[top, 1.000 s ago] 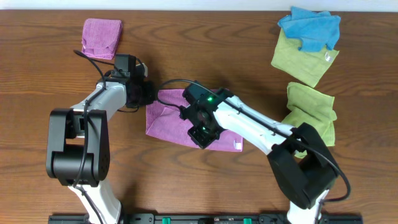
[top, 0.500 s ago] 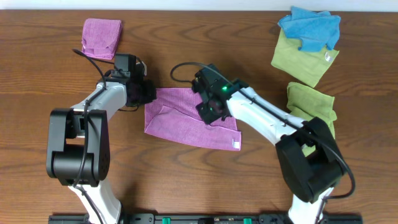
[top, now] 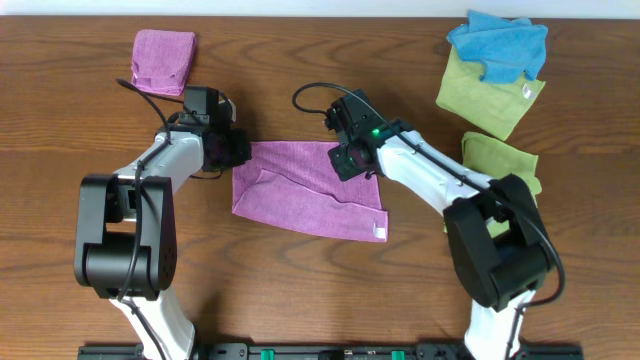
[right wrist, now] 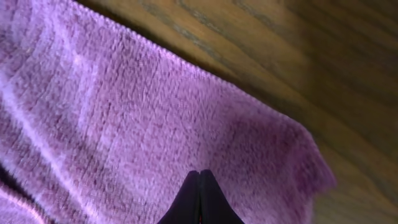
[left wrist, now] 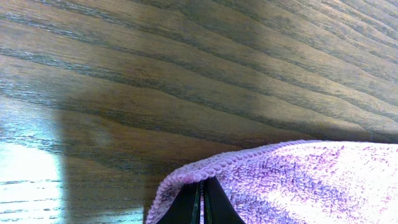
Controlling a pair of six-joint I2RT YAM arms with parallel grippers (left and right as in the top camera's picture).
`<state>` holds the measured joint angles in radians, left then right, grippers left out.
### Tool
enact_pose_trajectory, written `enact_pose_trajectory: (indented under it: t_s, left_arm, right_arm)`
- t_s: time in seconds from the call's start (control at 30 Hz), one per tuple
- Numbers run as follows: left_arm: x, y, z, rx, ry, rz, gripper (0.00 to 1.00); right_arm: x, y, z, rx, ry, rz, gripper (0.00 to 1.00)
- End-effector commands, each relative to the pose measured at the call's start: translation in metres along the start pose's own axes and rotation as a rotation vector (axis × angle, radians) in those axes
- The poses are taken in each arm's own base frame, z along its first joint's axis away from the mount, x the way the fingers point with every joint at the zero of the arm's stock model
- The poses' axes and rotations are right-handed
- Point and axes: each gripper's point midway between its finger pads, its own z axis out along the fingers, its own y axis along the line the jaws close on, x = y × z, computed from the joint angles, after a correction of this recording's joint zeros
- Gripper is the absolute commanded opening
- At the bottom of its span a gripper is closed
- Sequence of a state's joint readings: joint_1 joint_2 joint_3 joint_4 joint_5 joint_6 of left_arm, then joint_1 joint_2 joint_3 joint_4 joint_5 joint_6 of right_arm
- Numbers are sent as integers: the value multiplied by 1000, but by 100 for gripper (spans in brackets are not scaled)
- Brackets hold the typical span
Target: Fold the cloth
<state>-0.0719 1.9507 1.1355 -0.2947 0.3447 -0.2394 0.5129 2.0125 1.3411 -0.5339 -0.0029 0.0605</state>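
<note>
The purple-magenta cloth [top: 300, 195] lies on the table as a slanted rectangle, with its white tag [top: 380, 233] at the near right corner. My left gripper [top: 238, 150] is at the cloth's far left corner. In the left wrist view the left gripper [left wrist: 203, 180] is shut, with the cloth's [left wrist: 298, 180] hem pinched at its tips. My right gripper [top: 346, 160] is at the far edge, near the cloth's right end. In the right wrist view the right gripper [right wrist: 199, 172] is shut over the cloth [right wrist: 124, 112], with nothing between its fingers.
A small folded purple pad [top: 163, 60] lies at the far left. At the far right a blue cloth [top: 498, 45] rests on a yellow-green cloth [top: 490, 100], and another green cloth [top: 502, 185] lies nearer, beside the right arm.
The right gripper moved from the cloth's near middle to its far edge and its jaws shut. The left gripper stayed put at the corner.
</note>
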Motion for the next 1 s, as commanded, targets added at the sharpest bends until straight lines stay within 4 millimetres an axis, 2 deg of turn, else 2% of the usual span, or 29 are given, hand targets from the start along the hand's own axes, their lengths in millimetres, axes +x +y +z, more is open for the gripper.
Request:
enact_pose_trajectory:
  t_s: [0.0,0.27,0.43,0.57,0.7,0.87,0.97]
  left_arm:
    - [14,0,9,-15,53,-5,5]
    - [24,-13,13,-28,71,52,6]
    - [17,-12,15,-59,38,81,6]
    - [4,-12,15,-71,-19,93,6]
    - [-15,-13,12,-84,-91,103,5]
    - [-50,-19,2,-108,-199,127,6]
    - [-64,-23,6,-103,-211,138,5]
  right_arm:
    - [4,-2,13,8,12,15,2]
    - [12,-3,30,10,41,15,2]
    - [10,-5,41,11,31,21,1]
    - [2,-13,45,15,-3,46,1]
    - [-16,-27,43,23,-69,78,2]
    - [-40,-49,38,33,-135,118,2]
    - [-49,-59,42,40,-137,135,2]
